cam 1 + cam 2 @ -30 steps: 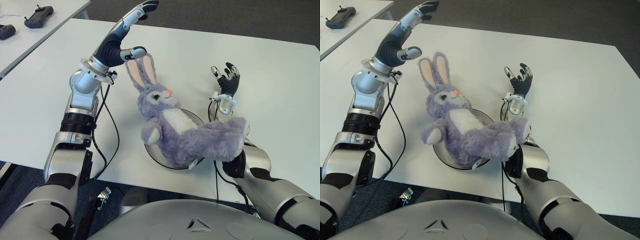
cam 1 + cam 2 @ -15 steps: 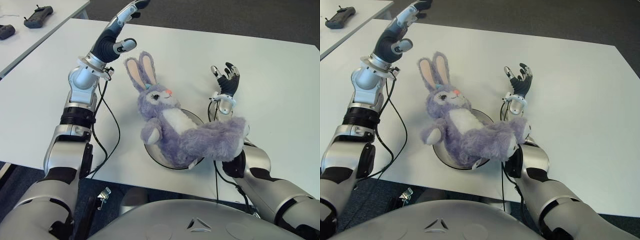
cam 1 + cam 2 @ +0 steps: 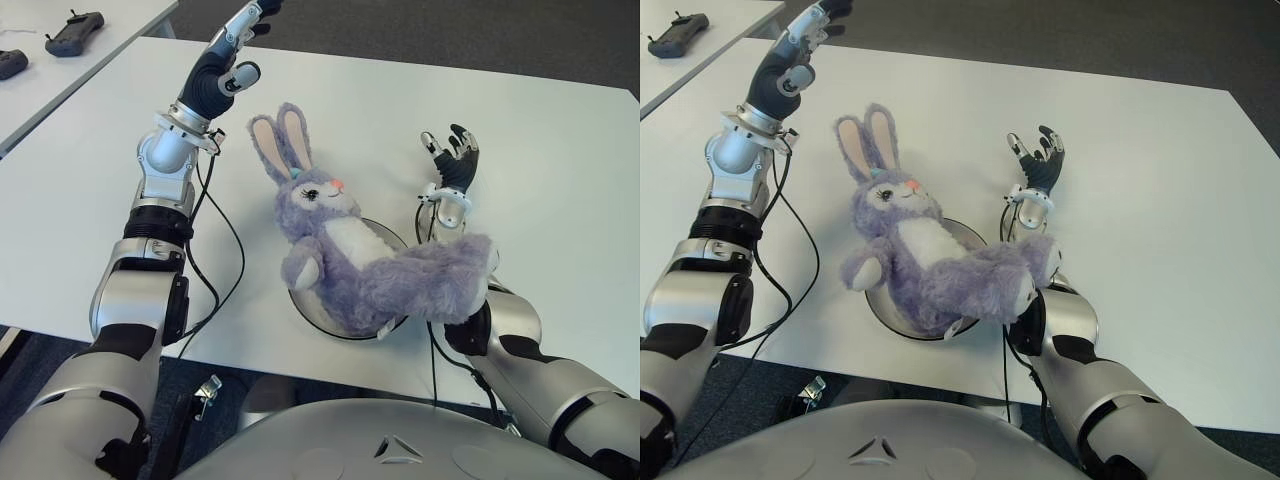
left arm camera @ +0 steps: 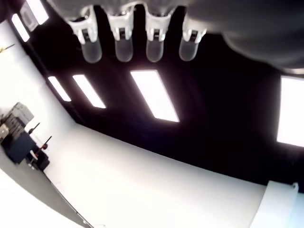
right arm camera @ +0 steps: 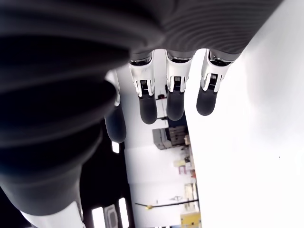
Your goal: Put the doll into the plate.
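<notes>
Your doll (image 3: 355, 255), a purple plush rabbit, lies with its body in the plate (image 3: 304, 302), just nearer the robot than the right robot hand (image 3: 452, 165), its legs draped over that forearm. Both robot hands are released and hold nothing, the left robot hand (image 3: 225, 55) raised well away beyond the ears. It looks light, soft and floppy, so grip the torso, probably, if you reseat it.

plate (image 3: 305, 300) mostly hidden beneath the doll (image 3: 360, 260), left robot hand (image 3: 232, 45) fingertips cut off by the top edge, right forearm behind the doll's legs
</notes>
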Tool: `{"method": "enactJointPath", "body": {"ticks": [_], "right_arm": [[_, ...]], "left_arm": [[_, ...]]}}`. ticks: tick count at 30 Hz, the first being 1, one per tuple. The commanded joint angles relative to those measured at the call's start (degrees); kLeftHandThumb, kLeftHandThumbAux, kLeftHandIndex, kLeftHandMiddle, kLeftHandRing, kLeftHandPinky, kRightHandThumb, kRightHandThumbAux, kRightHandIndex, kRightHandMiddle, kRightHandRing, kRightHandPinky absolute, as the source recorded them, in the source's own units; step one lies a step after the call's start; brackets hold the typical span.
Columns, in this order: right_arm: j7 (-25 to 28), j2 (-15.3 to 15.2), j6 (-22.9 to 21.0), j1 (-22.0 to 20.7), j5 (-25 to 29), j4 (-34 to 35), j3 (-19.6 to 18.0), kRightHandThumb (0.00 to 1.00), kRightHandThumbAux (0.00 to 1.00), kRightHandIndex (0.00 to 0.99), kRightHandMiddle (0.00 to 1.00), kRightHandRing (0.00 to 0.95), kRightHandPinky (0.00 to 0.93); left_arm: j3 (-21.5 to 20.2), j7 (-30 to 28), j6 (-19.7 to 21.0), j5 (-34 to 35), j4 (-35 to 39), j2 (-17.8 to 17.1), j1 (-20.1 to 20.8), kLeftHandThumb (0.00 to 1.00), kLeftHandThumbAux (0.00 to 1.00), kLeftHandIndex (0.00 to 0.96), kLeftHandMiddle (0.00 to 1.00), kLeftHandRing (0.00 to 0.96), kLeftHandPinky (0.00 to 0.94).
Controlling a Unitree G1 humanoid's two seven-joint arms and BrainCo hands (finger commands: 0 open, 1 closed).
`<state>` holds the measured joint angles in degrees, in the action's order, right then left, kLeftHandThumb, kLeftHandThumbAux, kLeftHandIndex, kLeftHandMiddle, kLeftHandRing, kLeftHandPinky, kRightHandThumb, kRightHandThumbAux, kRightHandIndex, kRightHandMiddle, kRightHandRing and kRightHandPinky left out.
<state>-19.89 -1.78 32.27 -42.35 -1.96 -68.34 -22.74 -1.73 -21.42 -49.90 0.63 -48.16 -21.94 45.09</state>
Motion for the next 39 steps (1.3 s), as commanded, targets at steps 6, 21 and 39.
{"method": "enactJointPath", "body": {"ticks": [6,21,39], "right_arm": [[-0.02,4.59,-7.12,16.36,2.44,-9.47,-1.91,0.069,0.806,0.248,0.140,0.102,0.118],[0.04,4.45,-7.05,16.51,2.21,-9.47,-1.71,0.054,0.806,0.245,0.138,0.098,0.113],[0.27,4.27,-7.15,16.64,2.14,-9.45,-1.60,0.047,0.772,0.222,0.143,0.096,0.098]], "left_arm": [[-2.63,2.98,5.44,1.87,-7.64,3.99,2.23,0.000,0.238,0.000,0.000,0.000,0.000],[-3.75,7.73,10.48,0.92,-13.51,7.54,2.48,0.000,0.278,0.000,0.000,0.000,0.000],[-5.90,7.13,11.31,1.75,-17.80,9.92,0.84,0.000,0.314,0.000,0.000,0.000,0.000]]}}
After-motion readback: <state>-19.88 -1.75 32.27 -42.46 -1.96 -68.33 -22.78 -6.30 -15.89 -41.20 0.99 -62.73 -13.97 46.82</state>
